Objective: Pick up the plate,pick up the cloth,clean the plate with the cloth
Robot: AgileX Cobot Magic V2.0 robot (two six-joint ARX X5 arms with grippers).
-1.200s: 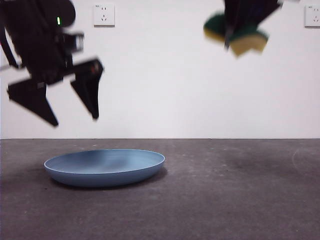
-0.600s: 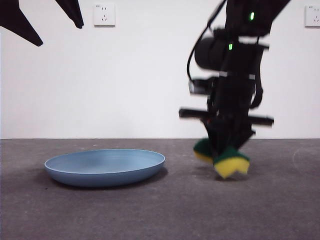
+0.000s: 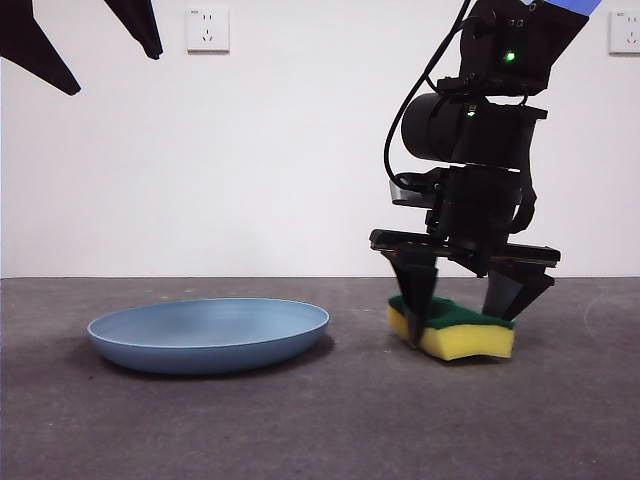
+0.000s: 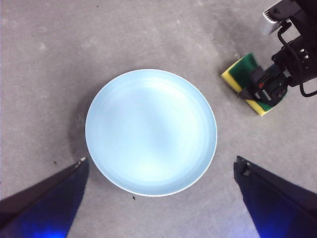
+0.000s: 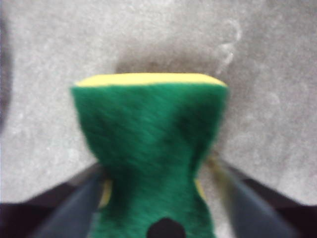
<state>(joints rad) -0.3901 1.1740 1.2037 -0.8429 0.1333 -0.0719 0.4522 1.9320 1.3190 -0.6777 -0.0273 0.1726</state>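
Observation:
The light-blue plate [image 3: 210, 338] [image 4: 151, 131] lies flat on the grey table, left of centre. To its right the cloth [image 3: 468, 340] [image 4: 241, 70] [image 5: 148, 119], a yellow sponge with a green top, rests flat on the table. My right gripper [image 3: 456, 325] [image 5: 157, 166] stands low over it, its jaws open and straddling the sponge's waisted sides. The sponge keeps its full shape. High above the plate my left gripper [image 3: 115, 73] [image 4: 159, 159] hangs open and holds nothing. The left wrist view also shows the right gripper [image 4: 270, 87] over the sponge.
A white wall runs behind the table, with one socket [image 3: 208, 30] at the upper left and another socket [image 3: 625, 30] at the upper right. Bare grey tabletop [image 3: 360, 420] stretches between the plate and the sponge and in front of both.
My right gripper came down from the top with the squeezed sponge, set it flat on the table and opened its jaws. My left gripper rose to the top left corner.

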